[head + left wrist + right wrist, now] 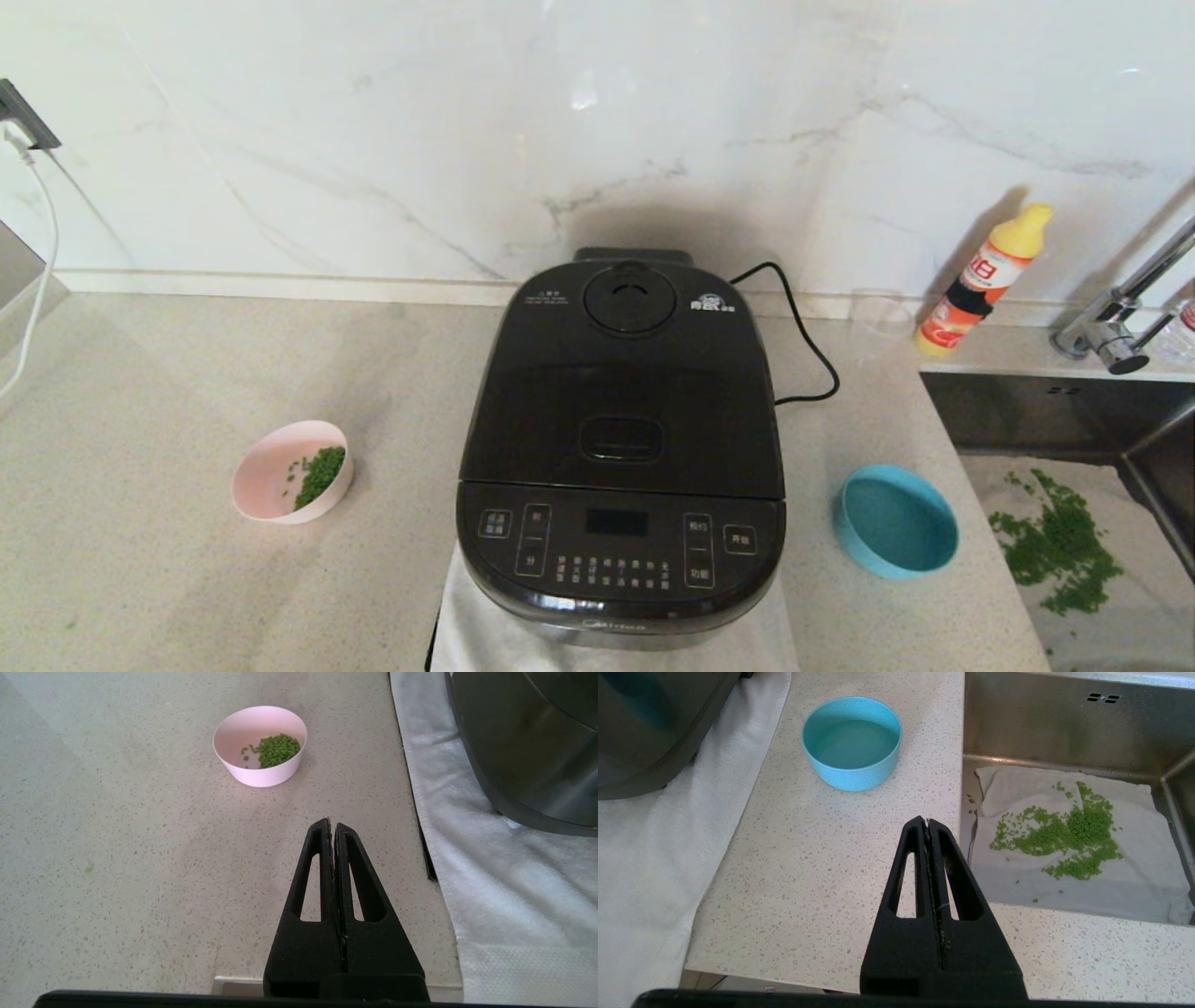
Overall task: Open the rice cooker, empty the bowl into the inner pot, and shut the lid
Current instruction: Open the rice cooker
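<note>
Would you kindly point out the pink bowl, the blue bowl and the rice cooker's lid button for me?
pink bowl (261, 772): left wrist view, on its outer wall.
blue bowl (852, 777): right wrist view, on its outer wall.
lid button (622, 438): head view, on the oblong button's middle.

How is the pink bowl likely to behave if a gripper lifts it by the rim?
The pink bowl probably lifts easily: it looks thin-walled and holds only a small heap of green bits. It looks rigid, so the rim should not fold. Its smooth wall may slip, and tilting would likely spill the loose bits.
</note>
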Motion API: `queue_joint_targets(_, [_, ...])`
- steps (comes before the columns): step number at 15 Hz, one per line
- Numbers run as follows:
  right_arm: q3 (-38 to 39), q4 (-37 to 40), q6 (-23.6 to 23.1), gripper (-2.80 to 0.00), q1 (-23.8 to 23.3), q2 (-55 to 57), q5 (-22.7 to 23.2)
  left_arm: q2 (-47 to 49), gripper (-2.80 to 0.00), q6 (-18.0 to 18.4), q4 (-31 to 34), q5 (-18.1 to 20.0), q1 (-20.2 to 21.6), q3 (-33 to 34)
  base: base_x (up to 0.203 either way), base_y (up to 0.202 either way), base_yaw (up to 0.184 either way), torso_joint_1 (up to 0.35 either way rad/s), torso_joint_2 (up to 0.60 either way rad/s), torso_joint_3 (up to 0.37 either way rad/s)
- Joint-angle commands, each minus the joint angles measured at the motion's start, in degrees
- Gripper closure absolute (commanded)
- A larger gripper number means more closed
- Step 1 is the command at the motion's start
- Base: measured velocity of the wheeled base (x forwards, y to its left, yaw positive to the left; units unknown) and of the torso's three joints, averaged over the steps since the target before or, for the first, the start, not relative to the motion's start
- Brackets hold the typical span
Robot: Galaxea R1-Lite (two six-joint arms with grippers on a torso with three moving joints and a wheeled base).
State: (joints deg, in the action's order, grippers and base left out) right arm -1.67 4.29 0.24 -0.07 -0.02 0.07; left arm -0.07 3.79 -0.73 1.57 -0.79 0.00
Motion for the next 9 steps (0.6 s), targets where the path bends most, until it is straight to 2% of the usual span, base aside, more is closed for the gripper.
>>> queue_joint_targets(1, [0.00,0.02,0.02,0.00,-0.01,0.02,0.01,-0.01,0.00,-0.10,0.03,-0.17,0.00,0.44,0.000,0.000,0.000,0.000,0.00,0.000])
queue_joint_targets(4, [0.00,0.02,0.02,0.00,-0.01,0.02,0.01,-0.01,0.00,-1.15,-0.24,-0.17,0.00,0.44,0.000,0.000,0.000,0.000,0.00,0.000])
queue_joint_targets(9, [0.00,0.02,0.02,0.00,-0.01,0.02,0.01,-0.08,0.00,-0.71,0.23,-0.19,0.00,0.17,0.000,0.000,0.000,0.000,0.00,0.000])
